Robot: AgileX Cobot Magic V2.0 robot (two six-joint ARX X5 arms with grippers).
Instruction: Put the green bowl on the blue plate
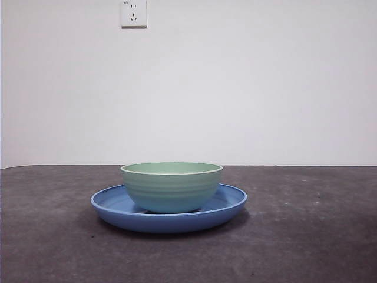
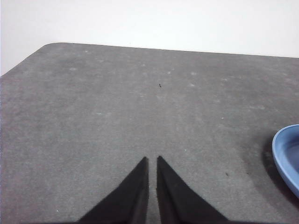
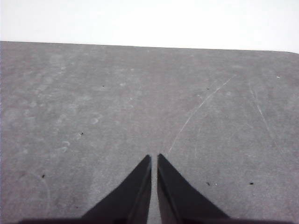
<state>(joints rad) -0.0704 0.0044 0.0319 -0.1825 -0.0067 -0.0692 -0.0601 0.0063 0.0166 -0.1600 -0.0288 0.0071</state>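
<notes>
The green bowl [image 1: 171,186], pale mint with faint ridges, stands upright in the middle of the blue plate [image 1: 227,207] on the dark grey table. Neither arm shows in the front view. In the left wrist view my left gripper [image 2: 152,161] is shut with nothing in it, over bare tabletop, and an edge of the blue plate [image 2: 287,156] shows off to one side. My right gripper [image 3: 154,158] is also shut and holds nothing, above bare table; the bowl and plate are out of that view.
A white wall with a socket [image 1: 134,13] stands behind the table. The table's rounded corner [image 2: 51,46] shows in the left wrist view.
</notes>
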